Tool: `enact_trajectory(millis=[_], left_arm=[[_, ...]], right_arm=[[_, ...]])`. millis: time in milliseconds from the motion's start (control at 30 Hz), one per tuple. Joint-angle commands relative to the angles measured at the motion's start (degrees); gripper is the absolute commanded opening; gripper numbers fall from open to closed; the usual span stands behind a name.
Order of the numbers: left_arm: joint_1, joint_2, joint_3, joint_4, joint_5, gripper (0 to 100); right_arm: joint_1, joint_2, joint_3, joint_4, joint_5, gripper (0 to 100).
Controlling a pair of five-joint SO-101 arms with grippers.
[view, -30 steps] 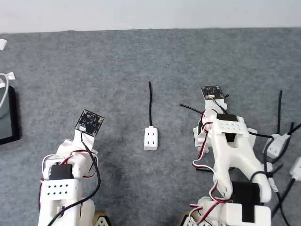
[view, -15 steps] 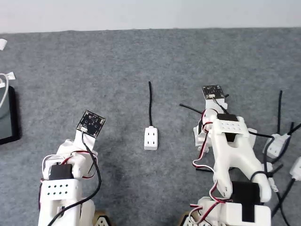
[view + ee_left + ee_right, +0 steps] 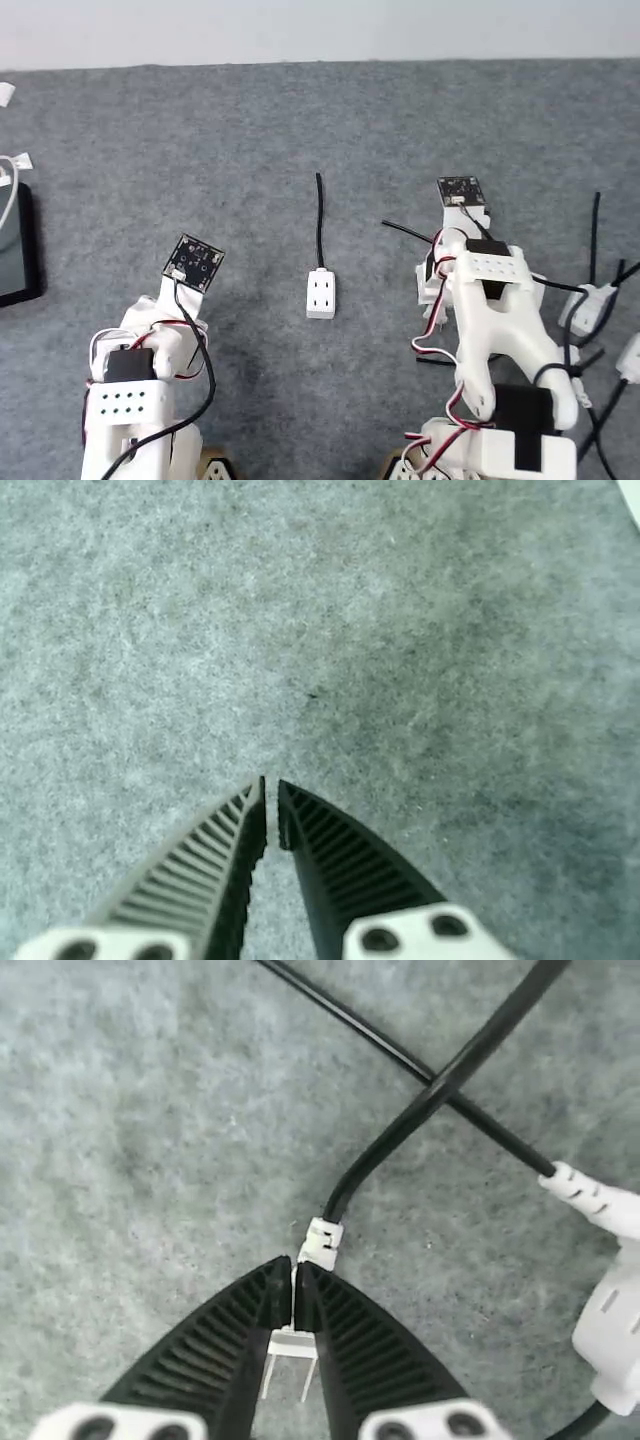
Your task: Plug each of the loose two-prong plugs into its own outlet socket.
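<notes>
The two-prong plug (image 3: 291, 1341) lay on the felt beneath the closed, ribbed black fingers of the right gripper (image 3: 295, 1266). Its long axis ran along the fingers. The 2 metal prongs pointed back toward the wrist camera, and the white strain relief poked out just past the fingertips. From there its black cord (image 3: 420, 1110) curved away over the grey felt (image 3: 400, 630) and crossed a thinner black cable (image 3: 350, 1020). A white connector (image 3: 612, 1295) lay off to one side of that cord, on a cord of its own.

From the right wrist I got the plug itself; from above I got the layout. In the high view the outlet socket (image 3: 320, 293) lay flat between the 2 arms. Its long axis ran away from the bases, and its black lead (image 3: 320, 215) went straight off the far end. It was well apart from the right arm (image 3: 495, 320), which stretched forward and low with its wrist tipped down at the felt. Beside that arm lay more white fittings (image 3: 585, 306) on black cords; plugs or sockets, I couldn't tell from there.

The left arm (image 3: 140, 360) was folded nearer its base and angled slightly toward the socket. In its own wrist view, the left gripper (image 3: 270, 786) had its fingers together, holding nothing, above bare felt. A black device (image 3: 15, 245) sat at the mat's far left edge.
</notes>
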Motion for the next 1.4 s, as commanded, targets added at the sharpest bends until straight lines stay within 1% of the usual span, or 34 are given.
enact_trajectory(millis=[0, 167, 333, 633, 733, 900, 967, 1133, 1367], left_arm=[[-0.3, -0.7, -1.1, 0.5, -0.4, 2], [-0.3, -0.7, -1.1, 0.5, -0.4, 2], [-0.3, -0.7, -1.1, 0.5, -0.4, 2], [-0.3, -0.7, -1.1, 0.5, -0.4, 2], [-0.3, -0.7, -1.1, 0.5, -0.4, 2], [-0.3, -0.7, -1.1, 0.5, -0.4, 2], [-0.3, -0.7, -1.1, 0.5, -0.4, 2], [-0.3, -0.7, -1.1, 0.5, -0.4, 2], [-0.3, -0.7, -1.1, 0.5, -0.4, 2]], right_arm=[[0.5, -1.5, -3.5, -0.9, -0.3, 0.9], [0.8, -1.6, -4.7, -0.8, -0.3, 0.9], [3.5, -1.7, -5.2, -0.9, -0.3, 0.9], [3.1, -1.1, -4.6, -0.7, -0.3, 0.9], [1.7, -1.1, -4.6, -0.5, -0.3, 1.2], [0.7, 0.8, -3.7, -0.4, -0.2, 12.1], [1.0, 1.6, -3.7, -0.4, -0.2, 12.4], [0.7, 2.4, -3.8, 1.5, -0.2, 7.6], [0.0, 2.5, -3.8, 1.3, -0.2, 13.1]])
